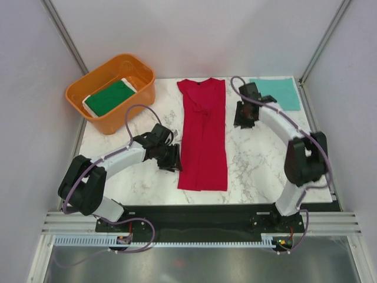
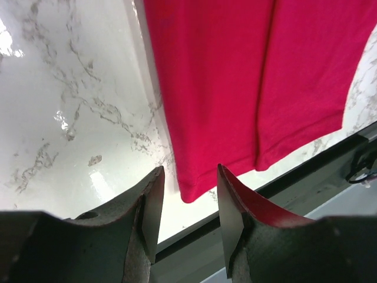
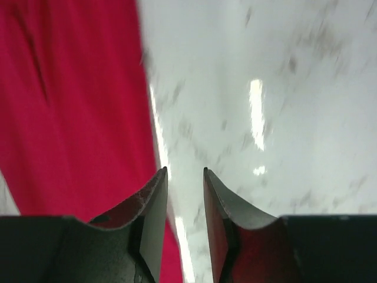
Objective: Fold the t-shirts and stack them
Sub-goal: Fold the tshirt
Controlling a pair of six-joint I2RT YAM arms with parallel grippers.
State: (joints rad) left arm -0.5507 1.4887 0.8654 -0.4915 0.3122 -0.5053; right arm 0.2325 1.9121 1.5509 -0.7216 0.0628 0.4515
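The red t-shirt (image 1: 203,134) lies on the marble table as a long narrow strip, sides folded in, collar at the far end. It also shows in the left wrist view (image 2: 247,82) and the right wrist view (image 3: 70,106). The teal t-shirt (image 1: 277,92) lies folded flat at the far right corner. The dark green t-shirt with a white edge (image 1: 109,97) lies in the orange tub. My left gripper (image 1: 171,159) is open and empty beside the red shirt's lower left edge. My right gripper (image 1: 242,115) is open and empty just right of the shirt's upper part.
The orange plastic tub (image 1: 138,66) stands at the far left corner. The table's near edge and a black rail (image 1: 194,211) run along the front. White walls close in on both sides.
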